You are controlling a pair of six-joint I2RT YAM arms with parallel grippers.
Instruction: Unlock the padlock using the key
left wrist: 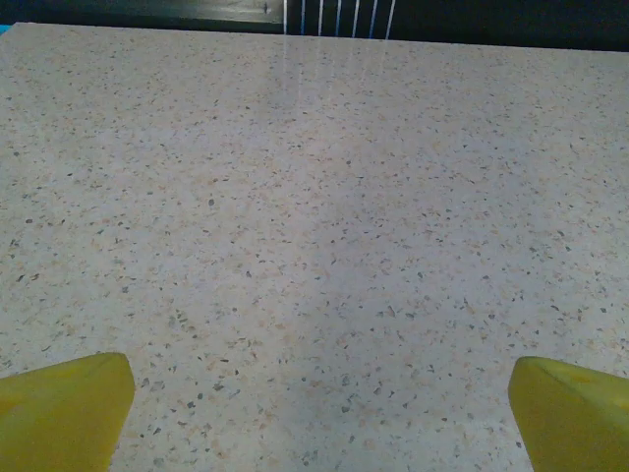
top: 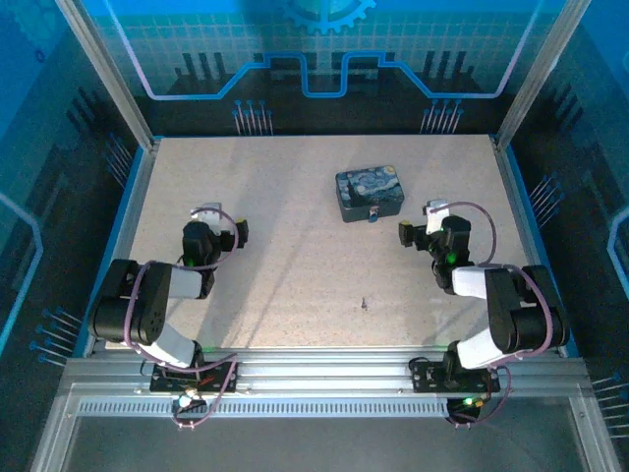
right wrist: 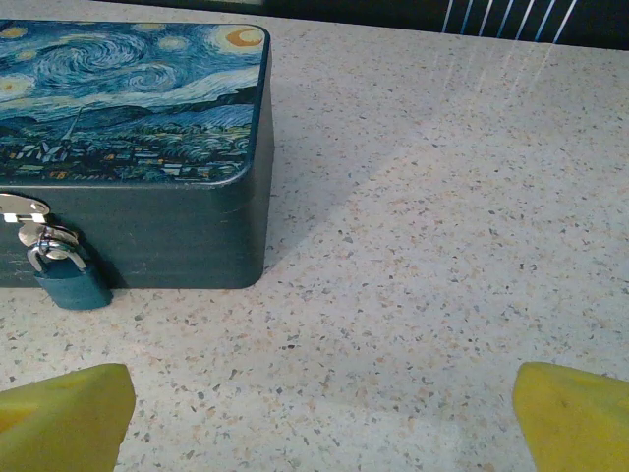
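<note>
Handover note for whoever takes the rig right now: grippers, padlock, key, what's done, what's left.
Left gripper: open, empty, over bare table.
Right gripper: open, empty, facing the front of the box.
Padlock: hanging shut on the box's hasp.
Key: loose on the table, nearer than the box, touched by neither gripper.
Done: nothing visible.
Left: grasp key, insert, turn.

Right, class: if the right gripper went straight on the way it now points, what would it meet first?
Probably the box: the right gripper centres on bare table just past its corner, but one finger lines up with the front wall near the padlock. Depth is unclear.
</note>
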